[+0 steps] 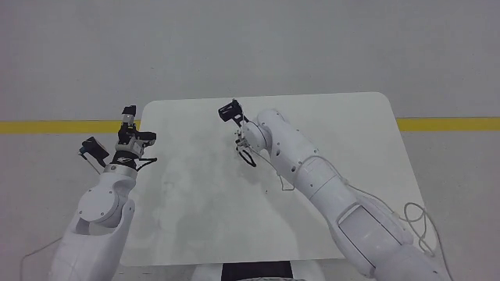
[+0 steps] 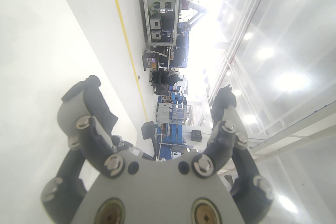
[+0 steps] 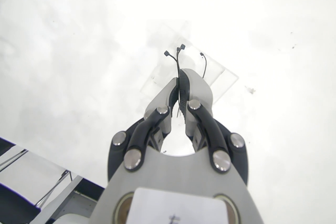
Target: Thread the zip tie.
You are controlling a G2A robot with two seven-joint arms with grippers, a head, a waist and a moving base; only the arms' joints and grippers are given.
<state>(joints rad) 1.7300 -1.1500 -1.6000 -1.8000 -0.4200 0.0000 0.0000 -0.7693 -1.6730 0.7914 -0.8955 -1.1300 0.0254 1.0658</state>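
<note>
Zip tie [image 3: 178, 64]: thin black strands, seemingly more than one, pinched in my right gripper [image 3: 179, 78], fingers clenched, heads poking past tips. Spare tie [image 3: 204, 66] just beside, on clear sheet [image 3: 220, 78] on table [image 1: 336, 125]. Left gripper [image 2: 158, 87] spread wide, holding nothing, at table's left edge. My read: lift slowly, shed extra strand, keep squeeze firm since thin nylon slips, offer tail to left

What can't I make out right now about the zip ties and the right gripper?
1. Right wrist view: how many zip ties the right gripper pinches; the strands merge inside its grip.
2. Right wrist view: the clear tray's near edge, hidden behind that gripper.
3. Top view: the zip ties' heads, too small to pick out beside the arm's wrist.
</note>
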